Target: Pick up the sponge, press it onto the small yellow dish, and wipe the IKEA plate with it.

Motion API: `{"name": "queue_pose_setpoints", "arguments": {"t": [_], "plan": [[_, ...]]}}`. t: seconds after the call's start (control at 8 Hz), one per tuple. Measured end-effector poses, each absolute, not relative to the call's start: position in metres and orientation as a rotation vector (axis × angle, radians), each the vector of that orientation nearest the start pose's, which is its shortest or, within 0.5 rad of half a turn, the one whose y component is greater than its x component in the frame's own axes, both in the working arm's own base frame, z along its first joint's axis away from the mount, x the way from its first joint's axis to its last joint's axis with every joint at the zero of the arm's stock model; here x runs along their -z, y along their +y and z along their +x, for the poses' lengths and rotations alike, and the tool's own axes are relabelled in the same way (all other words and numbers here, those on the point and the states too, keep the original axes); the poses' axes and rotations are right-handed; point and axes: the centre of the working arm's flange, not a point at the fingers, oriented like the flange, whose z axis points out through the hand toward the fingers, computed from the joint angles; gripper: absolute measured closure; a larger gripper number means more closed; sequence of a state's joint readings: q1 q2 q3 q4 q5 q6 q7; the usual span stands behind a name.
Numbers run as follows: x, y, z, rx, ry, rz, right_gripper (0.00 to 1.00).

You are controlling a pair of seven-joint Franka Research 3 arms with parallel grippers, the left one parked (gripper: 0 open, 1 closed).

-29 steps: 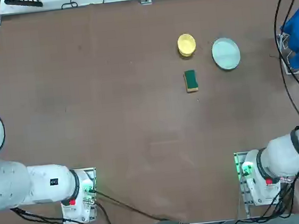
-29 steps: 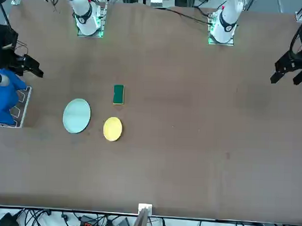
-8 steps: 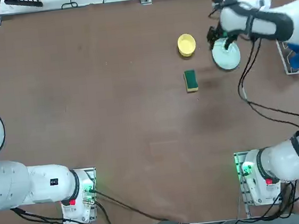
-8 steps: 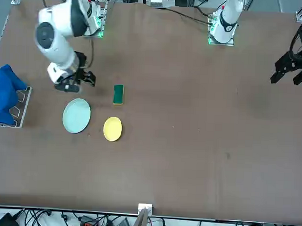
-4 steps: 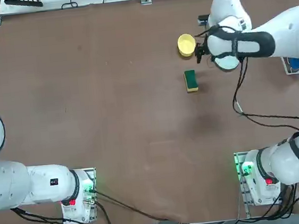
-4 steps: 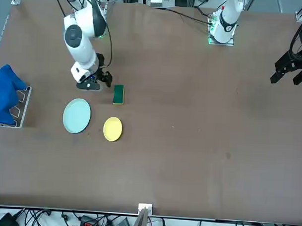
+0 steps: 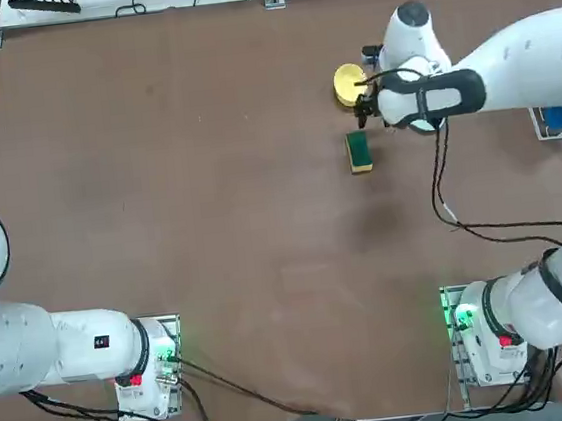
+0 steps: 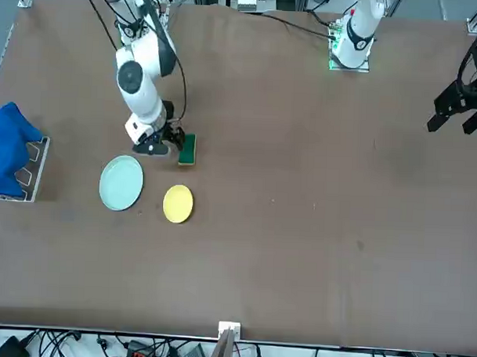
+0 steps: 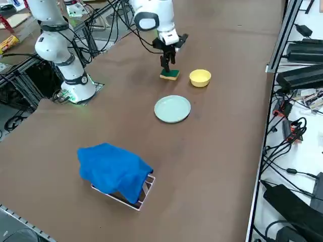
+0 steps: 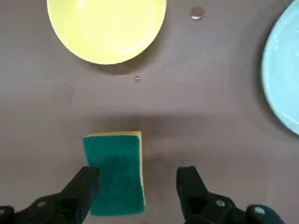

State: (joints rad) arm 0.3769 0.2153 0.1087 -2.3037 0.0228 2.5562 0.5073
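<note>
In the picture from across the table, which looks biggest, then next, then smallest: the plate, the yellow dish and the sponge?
From largest to smallest in the front view:
1. The plate
2. The yellow dish
3. The sponge, partly hidden by the open claw over it, but clearly the smallest.

Right pincer (image 10: 138,186) hanging over sponge (image 10: 114,172), fingers spread wide; I see one finger (image 10: 80,186) above sponge's edge, other over bare tabletop (image 7: 210,208) beside it. Small yellow dish (image 7: 349,84) near sponge, strip of bare brown surface between. IKEA plate (image 9: 172,109) apart from both, open lane around its rim. Blue cloth (image 9: 113,170) on stand well apart, near tabletop's edge. Wide tabletop toward parked arm unobstructed.
</note>
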Motion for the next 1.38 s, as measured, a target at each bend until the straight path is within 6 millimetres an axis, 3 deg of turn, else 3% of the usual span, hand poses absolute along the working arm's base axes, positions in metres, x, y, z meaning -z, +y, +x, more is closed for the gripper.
{"name": "queue_pose_setpoints", "arguments": {"t": [0.38,1.0,1.38], "plan": [[-0.232,0.264,0.462,0.030,0.090,-3.081,0.00],[-0.211,0.264,0.443,0.048,0.065,-3.074,0.00],[-0.208,0.274,0.436,0.047,0.034,-3.074,0.00]]}}
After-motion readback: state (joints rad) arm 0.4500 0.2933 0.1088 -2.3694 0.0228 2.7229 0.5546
